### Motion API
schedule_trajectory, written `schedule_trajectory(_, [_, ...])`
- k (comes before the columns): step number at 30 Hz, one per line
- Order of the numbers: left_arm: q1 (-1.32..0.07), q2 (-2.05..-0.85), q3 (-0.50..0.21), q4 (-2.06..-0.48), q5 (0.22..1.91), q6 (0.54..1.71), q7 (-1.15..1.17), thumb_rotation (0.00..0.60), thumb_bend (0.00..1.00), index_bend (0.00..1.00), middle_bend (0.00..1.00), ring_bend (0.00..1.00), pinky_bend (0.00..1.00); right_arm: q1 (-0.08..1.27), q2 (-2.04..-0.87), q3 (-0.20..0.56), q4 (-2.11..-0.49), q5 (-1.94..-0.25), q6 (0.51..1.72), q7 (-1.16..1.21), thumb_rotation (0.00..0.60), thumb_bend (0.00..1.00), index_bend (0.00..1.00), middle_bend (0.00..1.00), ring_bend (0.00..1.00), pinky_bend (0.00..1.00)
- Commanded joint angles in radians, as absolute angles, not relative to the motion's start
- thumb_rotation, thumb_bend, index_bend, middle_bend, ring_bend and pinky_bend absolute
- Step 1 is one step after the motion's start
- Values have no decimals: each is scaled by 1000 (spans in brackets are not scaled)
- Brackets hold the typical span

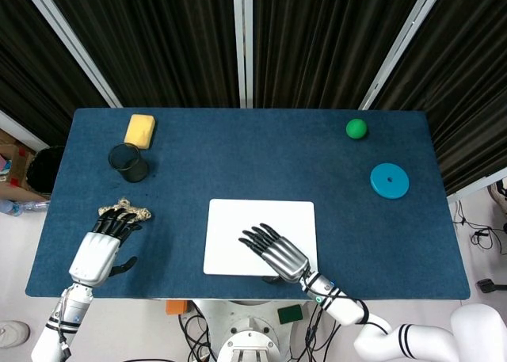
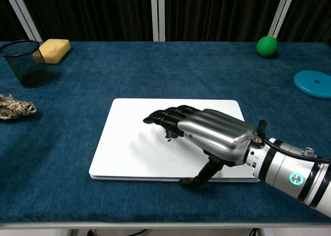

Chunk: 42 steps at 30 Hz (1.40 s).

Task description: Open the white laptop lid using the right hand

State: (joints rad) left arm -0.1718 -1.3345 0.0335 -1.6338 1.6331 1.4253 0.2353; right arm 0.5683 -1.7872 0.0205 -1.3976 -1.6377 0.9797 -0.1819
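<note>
— Where's the right hand (image 2: pixel 207 135)?
— Over the white laptop (image 2: pixel 134 143), fingers (image 2: pixel 163 115) stretched flat above the lid, thumb hooked at the near edge.
— Is the lid up?
— Barely, if at all; hard to tell.
— What else is on the table (image 2: pixel 155 73)?
— A mesh cup (image 2: pixel 26 63) and sponge (image 2: pixel 54 49) far left, a frayed rope (image 2: pixel 14 108) at the left edge, a green ball (image 2: pixel 267 46) and blue disc (image 2: pixel 314 83) to the right.

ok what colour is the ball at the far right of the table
Green. The ball shows best in the chest view, beyond the blue disc.
</note>
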Motion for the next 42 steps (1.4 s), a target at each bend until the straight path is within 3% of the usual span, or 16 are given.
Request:
schedule_trajectory(1, [-170, -1338, 34, -1627, 1632, 1427, 228, 600, 150, 291, 171, 91, 109, 572, -1790, 24, -1401, -1635, 994, -232, 600, 349, 0, 4, 0, 0])
schedule_trajectory(9, [-160, -1367, 49, -1583, 1602, 1404, 174, 600, 149, 289, 171, 91, 110, 595, -1782, 50, -1441, -1625, 995, -416, 600, 413, 0, 7, 0, 0])
schedule_trajectory(18, [-153, -1419, 98, -1498, 1623, 1372, 51, 600, 149, 289, 171, 91, 109, 630, -1763, 96, -1516, -1558, 959, -579, 600, 405, 0, 10, 0, 0])
schedule_trajectory(32, [-205, -1544, 165, -1369, 1746, 1311, -36, 600, 150, 213, 123, 50, 84, 645, -1785, 103, -1531, -1519, 993, -688, 600, 407, 0, 10, 0, 0])
schedule_trajectory(42, [-255, -1601, 162, -1342, 1801, 1295, -1, 600, 151, 166, 65, 15, 68, 649, -1793, 97, -1532, -1504, 1012, -727, 600, 406, 0, 11, 0, 0])
